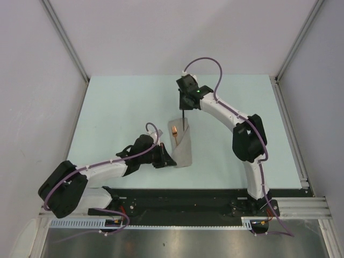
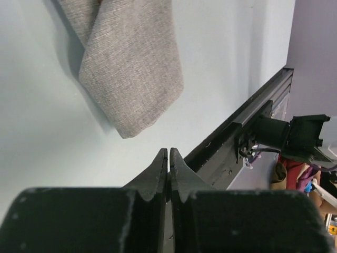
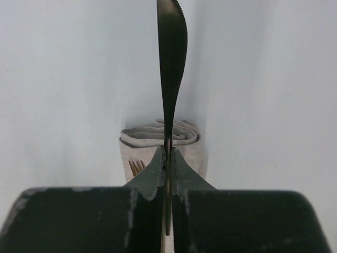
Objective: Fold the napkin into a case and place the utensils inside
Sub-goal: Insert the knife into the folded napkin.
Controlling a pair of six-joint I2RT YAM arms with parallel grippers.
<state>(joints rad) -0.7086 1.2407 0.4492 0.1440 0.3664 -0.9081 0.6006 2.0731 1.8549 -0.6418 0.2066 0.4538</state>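
The grey-beige cloth lies folded as a narrow case (image 1: 183, 146) near the middle of the pale blue table (image 1: 123, 102). Its open end points away from the arm bases. The copper-orange fork (image 1: 174, 133) lies inside the case, on its left side, and the tines, neck and part of the handle show above the diagonal fold.

The right gripper (image 1: 185, 106) is just beyond the open end of the case. Its fingers are closed on the handle of a black knife (image 1: 184, 121). In the right wrist view the serrated blade goes out past the fingertips, with the mouth of the case behind it and the fork tines at its left. From above, the free end of the knife is over the right side of the open end. I cannot tell if it touches the cloth.

The left gripper (image 1: 165, 159) is just beside the near left corner of the case. In the left wrist view its fingers (image 2: 158, 176) are pressed together with nothing between them, and they do not touch the cloth. The rounded near end of the case lies flat ahead of them, with the black rail (image 2: 237, 126) of the table edge at one side.
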